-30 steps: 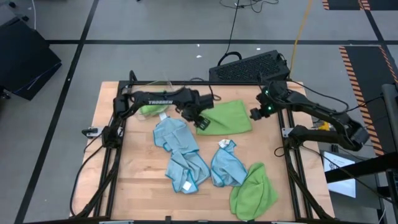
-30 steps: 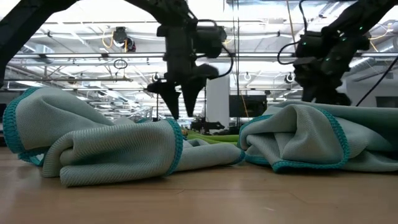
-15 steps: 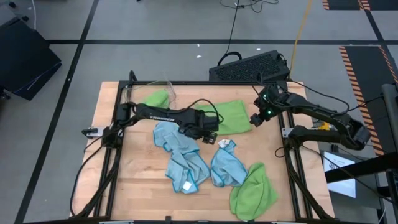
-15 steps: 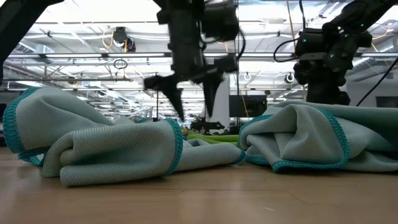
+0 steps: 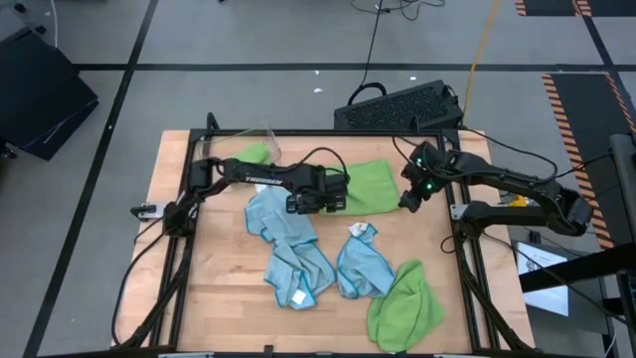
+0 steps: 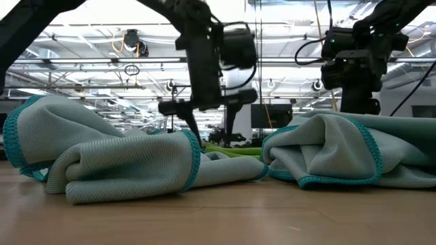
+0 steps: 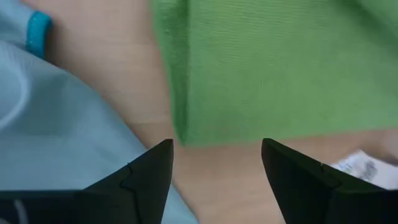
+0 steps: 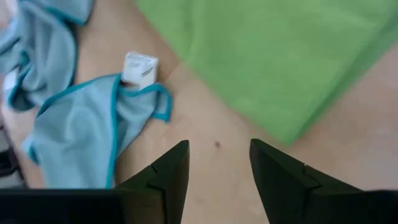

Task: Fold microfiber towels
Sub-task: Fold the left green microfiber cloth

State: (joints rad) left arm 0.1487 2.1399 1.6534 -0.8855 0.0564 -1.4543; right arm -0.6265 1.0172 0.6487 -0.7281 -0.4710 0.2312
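High view: the left pincer (image 5: 333,196) hangs over the near left corner of the flat green towel (image 5: 370,185), fingers apart and empty, a blue towel (image 5: 275,216) just beside it on the surface (image 5: 224,288). The right pincer (image 5: 407,200) hovers at that towel's near right corner, fingers also apart and empty, with another blue towel (image 8: 81,130) lying close by.

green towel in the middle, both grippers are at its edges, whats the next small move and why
Probably lower the left gripper onto the near corner of the flat green towel and close on it. Its fingers are open and empty right at that corner, just above the table. The right gripper hangs open by the opposite edge, ready to do the same.
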